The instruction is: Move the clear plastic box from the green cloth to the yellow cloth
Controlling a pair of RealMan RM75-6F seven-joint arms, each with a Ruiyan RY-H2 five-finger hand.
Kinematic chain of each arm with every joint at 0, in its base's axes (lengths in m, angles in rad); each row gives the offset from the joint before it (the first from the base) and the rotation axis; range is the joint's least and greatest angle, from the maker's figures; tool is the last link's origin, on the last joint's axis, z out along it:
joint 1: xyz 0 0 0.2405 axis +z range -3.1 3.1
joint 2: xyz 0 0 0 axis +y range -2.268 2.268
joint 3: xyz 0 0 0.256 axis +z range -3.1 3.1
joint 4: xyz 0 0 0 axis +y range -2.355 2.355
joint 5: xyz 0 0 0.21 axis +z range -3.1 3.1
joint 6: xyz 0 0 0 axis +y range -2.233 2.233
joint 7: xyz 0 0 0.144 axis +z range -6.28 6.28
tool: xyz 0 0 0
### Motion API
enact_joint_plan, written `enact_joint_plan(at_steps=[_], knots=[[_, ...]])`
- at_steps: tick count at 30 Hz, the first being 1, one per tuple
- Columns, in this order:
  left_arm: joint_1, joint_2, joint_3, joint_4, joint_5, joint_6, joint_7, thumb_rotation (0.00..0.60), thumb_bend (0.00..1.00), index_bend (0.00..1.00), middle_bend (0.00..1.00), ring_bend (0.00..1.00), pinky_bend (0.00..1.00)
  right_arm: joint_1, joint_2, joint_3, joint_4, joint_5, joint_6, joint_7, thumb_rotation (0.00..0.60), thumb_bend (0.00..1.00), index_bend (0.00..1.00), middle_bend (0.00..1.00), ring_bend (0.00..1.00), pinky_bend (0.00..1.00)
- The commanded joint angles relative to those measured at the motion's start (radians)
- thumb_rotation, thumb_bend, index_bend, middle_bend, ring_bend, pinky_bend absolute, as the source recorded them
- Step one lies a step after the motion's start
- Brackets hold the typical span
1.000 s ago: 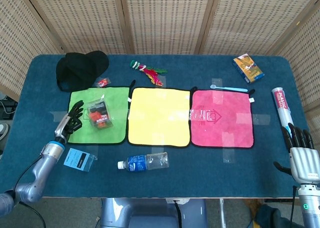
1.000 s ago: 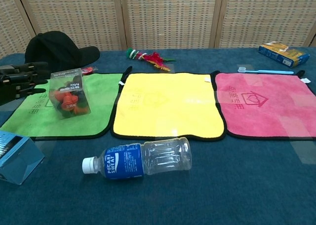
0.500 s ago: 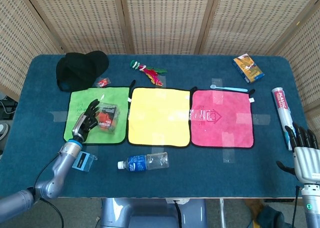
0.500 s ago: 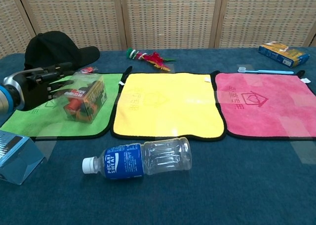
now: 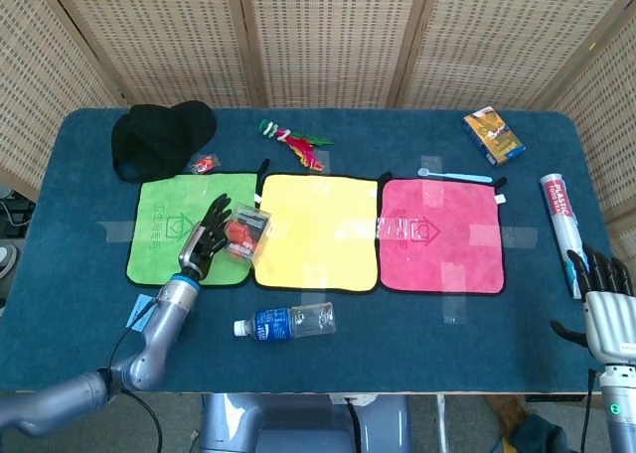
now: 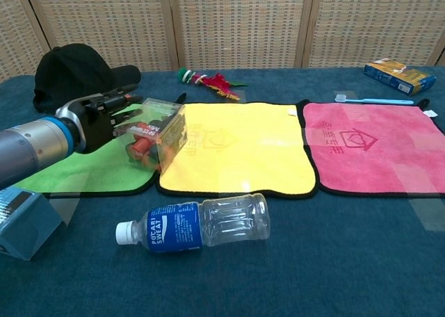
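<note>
The clear plastic box (image 5: 249,233) (image 6: 155,132), with red and orange contents, is tilted over the seam between the green cloth (image 5: 159,225) (image 6: 97,174) and the yellow cloth (image 5: 318,234) (image 6: 236,143). My left hand (image 5: 204,242) (image 6: 97,119) pushes it from the green side, fingers against its left side. Its right part overhangs the yellow cloth's left edge. My right hand (image 5: 603,304) hovers off the table's front right corner, fingers spread and holding nothing; only the head view shows it.
A water bottle (image 5: 288,322) (image 6: 198,223) lies in front of the yellow cloth. A small blue box (image 6: 21,223) sits front left, a black cap (image 5: 159,135) back left, a pink cloth (image 5: 442,234) to the right, a white tube (image 5: 559,210) beyond it.
My left hand has pushed the clear box to the right, from the middle of the green cloth to the yellow cloth's left edge, tilting it. My right hand has barely moved.
</note>
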Motion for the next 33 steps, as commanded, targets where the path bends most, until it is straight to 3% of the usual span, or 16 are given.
enact_joint_plan(at_steps=[1,24,29,33], knots=[[-0.028,-0.031,-0.029,0.018,-0.022,-0.006,0.015,0.600,1.00,0.00,0.00,0.00,0.00,0.001,0.000,0.001,0.002,0.002,-0.002,0.000,0.600,0.06,0.00,0.00,0.00,0.00],[-0.198,-0.188,-0.118,0.099,-0.147,-0.078,0.194,0.600,1.00,0.00,0.00,0.00,0.00,0.006,0.004,0.008,0.018,0.030,-0.023,0.021,0.600,0.06,0.00,0.00,0.00,0.00],[-0.176,-0.162,-0.125,0.049,-0.137,-0.067,0.204,0.600,1.00,0.00,0.00,0.00,0.00,0.005,0.008,0.009,0.018,0.030,-0.021,0.028,0.600,0.06,0.00,0.00,0.00,0.00],[-0.106,-0.059,-0.107,-0.055,-0.037,-0.010,0.225,0.600,1.00,0.00,0.00,0.00,0.00,0.000,0.013,0.008,0.013,0.024,-0.012,0.037,0.600,0.06,0.00,0.00,0.00,0.00]])
